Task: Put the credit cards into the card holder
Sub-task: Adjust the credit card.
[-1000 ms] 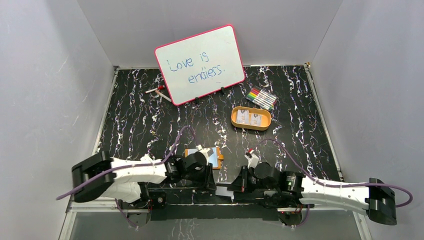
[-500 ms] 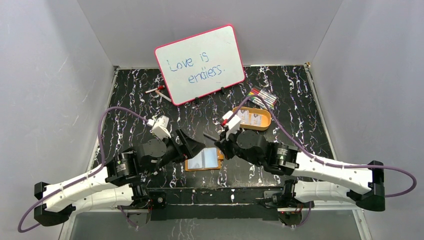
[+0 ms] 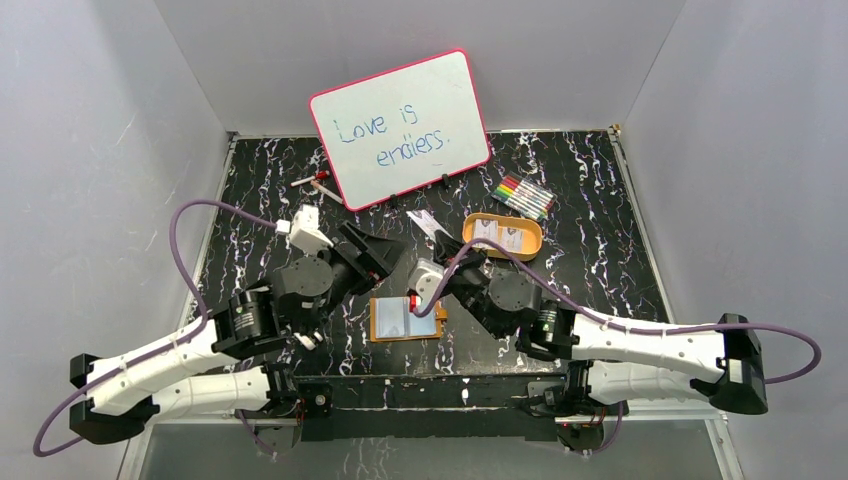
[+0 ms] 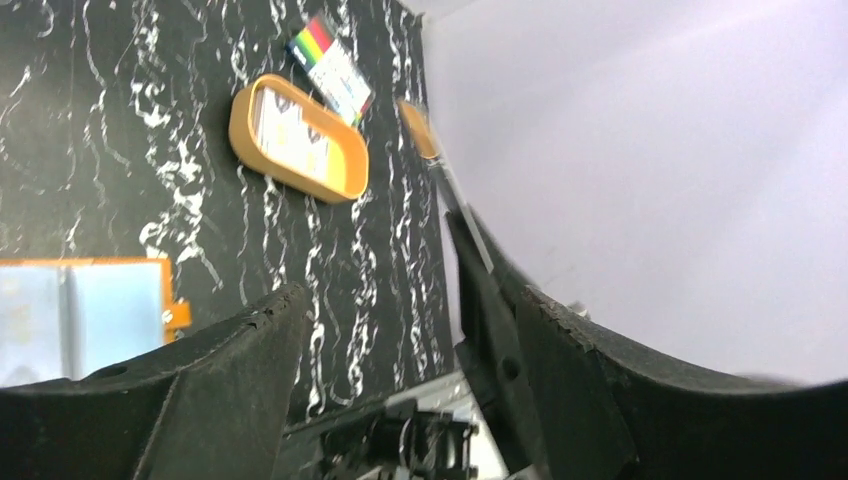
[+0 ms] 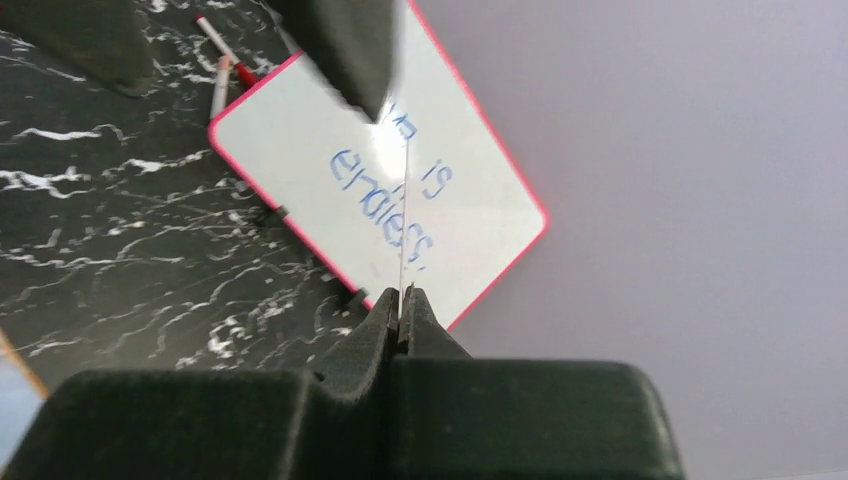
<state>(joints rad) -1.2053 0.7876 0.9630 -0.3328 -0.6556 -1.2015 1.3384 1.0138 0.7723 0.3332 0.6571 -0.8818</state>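
The card holder (image 3: 407,318) lies open on the black marbled table, orange with clear sleeves; its edge shows in the left wrist view as the card holder (image 4: 90,320). My right gripper (image 3: 440,248) hovers behind it, shut on one pale credit card (image 3: 425,222) that sticks up toward the whiteboard. In the right wrist view that card (image 5: 404,220) is edge-on, a thin line rising from the shut right gripper (image 5: 402,292). My left gripper (image 3: 375,250) is open just left of the card, and the left gripper (image 4: 375,260) holds nothing. More credit cards (image 3: 497,235) lie in the orange tray (image 3: 535,243).
A pink-rimmed whiteboard (image 3: 402,127) leans at the back wall, with two pens (image 3: 315,183) to its left. A pack of coloured markers (image 3: 523,196) lies behind the tray. Grey walls close in both sides. The tray (image 4: 345,180) and markers (image 4: 330,60) also show from the left wrist.
Both arms have come up from a folded pose at the near edge to above the card holder. The left gripper has opened. A card now stands up from the shut right gripper.
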